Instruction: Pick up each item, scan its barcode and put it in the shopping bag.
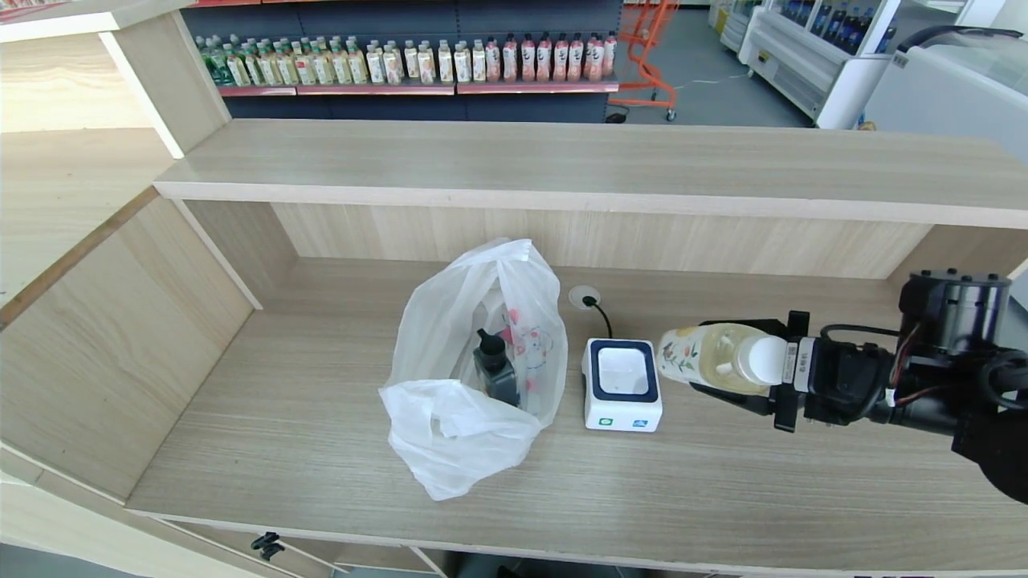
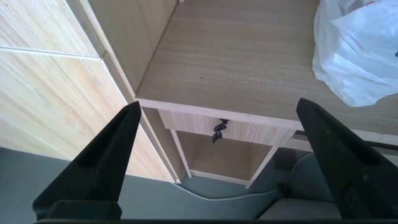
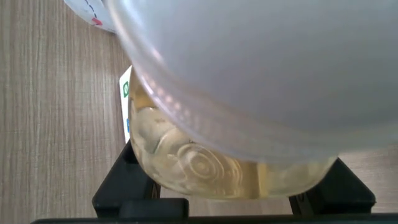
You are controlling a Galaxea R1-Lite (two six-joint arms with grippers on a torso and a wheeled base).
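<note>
While the bottle (image 1: 697, 357) of pale yellow drink lies sideways in the right gripper (image 1: 732, 360), clamped between the two black fingers with its white cap toward the wrist, the head view places it above the counter (image 1: 723, 490) just beside the scanner (image 1: 622, 384), not yet over the scanner's window. So the step in hand looks to be the scan. The shopping bag (image 1: 466, 417) stands slumped on the scanner's other side, mouth open, with a dark item (image 1: 494, 369) already inside. The left wrist view has the left gripper (image 2: 217, 106) spread wide and holding nothing, out past the counter's front edge and well apart from the bag (image 2: 360, 50). In the right wrist view the cap (image 3: 261, 62) looms large, the liquid-filled body (image 3: 211, 168) sits between the dark fingers (image 3: 124, 186), and a corner of the scanner (image 3: 126, 106) peeks from beneath it. Where the barcode sits on the label I cannot tell. The next move likely calls for carrying the bottle across over the window, perhaps rolling it so the code faces down, then onward to the bag's mouth.
</note>
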